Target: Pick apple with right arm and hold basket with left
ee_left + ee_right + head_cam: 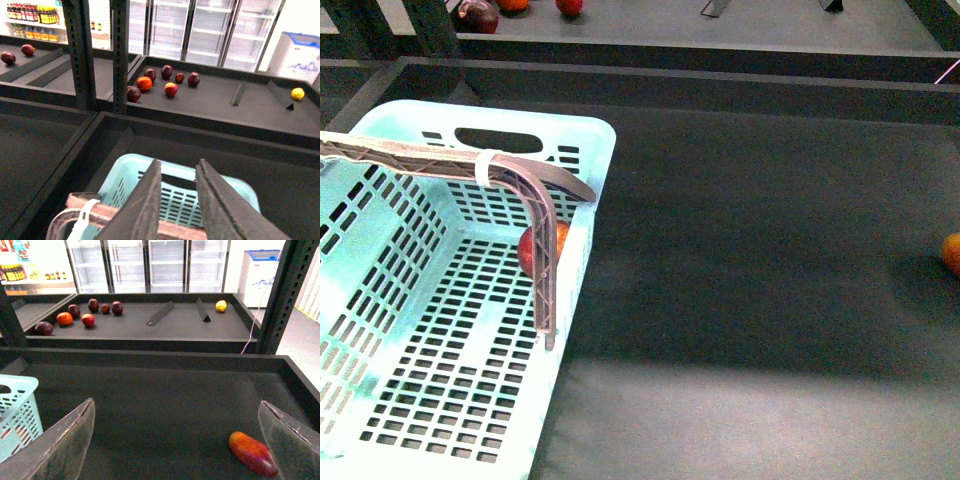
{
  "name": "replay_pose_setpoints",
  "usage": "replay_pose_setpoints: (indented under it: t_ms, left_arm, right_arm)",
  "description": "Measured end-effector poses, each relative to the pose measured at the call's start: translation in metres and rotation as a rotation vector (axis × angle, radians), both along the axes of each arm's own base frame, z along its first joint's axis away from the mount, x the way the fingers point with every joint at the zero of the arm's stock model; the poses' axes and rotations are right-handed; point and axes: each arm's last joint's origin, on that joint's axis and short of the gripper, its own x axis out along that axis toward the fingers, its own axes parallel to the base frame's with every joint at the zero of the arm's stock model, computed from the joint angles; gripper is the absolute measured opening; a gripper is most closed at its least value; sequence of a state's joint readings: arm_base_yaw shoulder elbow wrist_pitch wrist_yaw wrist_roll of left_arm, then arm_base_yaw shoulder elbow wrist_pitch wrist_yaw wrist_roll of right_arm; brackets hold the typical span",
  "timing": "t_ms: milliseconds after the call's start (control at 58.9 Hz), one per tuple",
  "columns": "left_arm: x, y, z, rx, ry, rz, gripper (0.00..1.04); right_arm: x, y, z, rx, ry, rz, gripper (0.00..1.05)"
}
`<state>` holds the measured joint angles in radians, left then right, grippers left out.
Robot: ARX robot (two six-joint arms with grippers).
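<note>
The mint-green basket (588,160) stands at the front left. A small red apple (527,250) with an orange blush lies inside it against its right wall, partly hidden by the basket's curved, white-banded handle (546,290), which hangs over that wall. In the left wrist view the left gripper (177,170) is open and empty above the basket's far rim (125,165). My right gripper (176,405) is wide open and empty above the dark shelf floor. It does not show in the front view. The basket's corner (17,407) shows beside its left finger.
A red-orange fruit (252,454), elongated in the right wrist view, lies on the dark floor near the right gripper's finger, at the right edge in the front view (952,253). The far shelf holds dark purple fruits (93,305), an orange fruit (64,318), a red one (88,320) and a lemon (221,305).
</note>
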<state>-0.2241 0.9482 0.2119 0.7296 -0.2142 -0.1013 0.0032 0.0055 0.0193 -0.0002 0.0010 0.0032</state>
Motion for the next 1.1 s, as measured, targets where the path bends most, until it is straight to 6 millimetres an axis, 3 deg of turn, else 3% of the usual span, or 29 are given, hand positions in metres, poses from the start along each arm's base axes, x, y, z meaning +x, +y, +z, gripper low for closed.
replay_pose_setpoints:
  t_ms: [68, 526, 662, 1103]
  left_arm:
    - [-0.009, 0.007, -0.006, 0.055, 0.003, 0.0, 0.04]
    - [-0.042, 0.034, -0.021, 0.088, -0.001, 0.011, 0.03]
    - [-0.048, 0.034, -0.029, 0.089, -0.009, 0.005, 0.03]
    - [-0.063, 0.034, -0.025, 0.089, -0.023, 0.006, 0.03]
  right_arm:
    - [0.0, 0.0, 0.0, 0.0, 0.0, 0.0, 0.96]
    - [0.0, 0.0, 0.0, 0.0, 0.0, 0.0, 0.96]
    - [0.0, 0.0, 0.0, 0.0, 0.0, -0.001, 0.96]
    - [0.0, 0.0, 0.0, 0.0, 0.0, -0.001, 0.96]
